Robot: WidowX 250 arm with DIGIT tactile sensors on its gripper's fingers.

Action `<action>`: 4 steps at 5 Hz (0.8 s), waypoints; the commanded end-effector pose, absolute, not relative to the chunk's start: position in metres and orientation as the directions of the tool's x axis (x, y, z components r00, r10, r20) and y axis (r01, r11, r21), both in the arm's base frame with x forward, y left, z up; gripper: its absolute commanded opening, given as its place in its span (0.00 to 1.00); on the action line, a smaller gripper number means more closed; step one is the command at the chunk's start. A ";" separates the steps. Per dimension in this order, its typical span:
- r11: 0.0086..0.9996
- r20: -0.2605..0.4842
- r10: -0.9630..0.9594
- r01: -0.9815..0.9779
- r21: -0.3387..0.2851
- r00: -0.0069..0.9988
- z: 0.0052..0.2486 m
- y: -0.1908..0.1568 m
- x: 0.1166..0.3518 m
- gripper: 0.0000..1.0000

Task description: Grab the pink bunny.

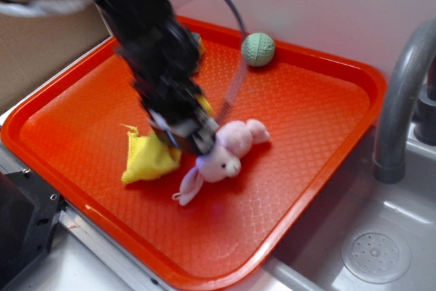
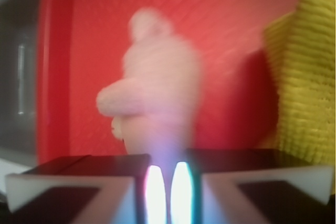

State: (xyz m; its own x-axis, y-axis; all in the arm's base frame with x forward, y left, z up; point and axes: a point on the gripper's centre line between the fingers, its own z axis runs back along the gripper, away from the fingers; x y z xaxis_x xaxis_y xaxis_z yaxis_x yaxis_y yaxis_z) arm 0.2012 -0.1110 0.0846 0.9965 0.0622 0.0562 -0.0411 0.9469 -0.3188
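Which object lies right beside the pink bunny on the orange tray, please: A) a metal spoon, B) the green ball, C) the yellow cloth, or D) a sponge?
C: in the exterior view the yellow cloth sits just left of the pink bunny, while the green ball rests far off by the rim of the tray.

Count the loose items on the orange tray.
3. The pink bunny lies mid-tray by the gripper; the yellow rag sits to its left; the green ball rests at the far rim. The arm may hide more.
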 end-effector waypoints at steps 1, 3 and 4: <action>0.946 0.243 0.006 0.073 -0.315 0.970 0.191 -0.076 0.191 0.00; 0.818 0.276 -0.463 0.526 -0.231 0.842 0.150 -0.127 0.215 1.00; 0.667 0.297 -0.662 0.722 -0.187 0.688 0.119 -0.153 0.228 1.00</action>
State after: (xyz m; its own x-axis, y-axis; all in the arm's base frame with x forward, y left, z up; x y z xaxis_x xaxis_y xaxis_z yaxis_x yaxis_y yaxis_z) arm 0.2300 -0.1452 0.0977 0.7166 -0.6563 0.2364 0.6970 0.6866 -0.2068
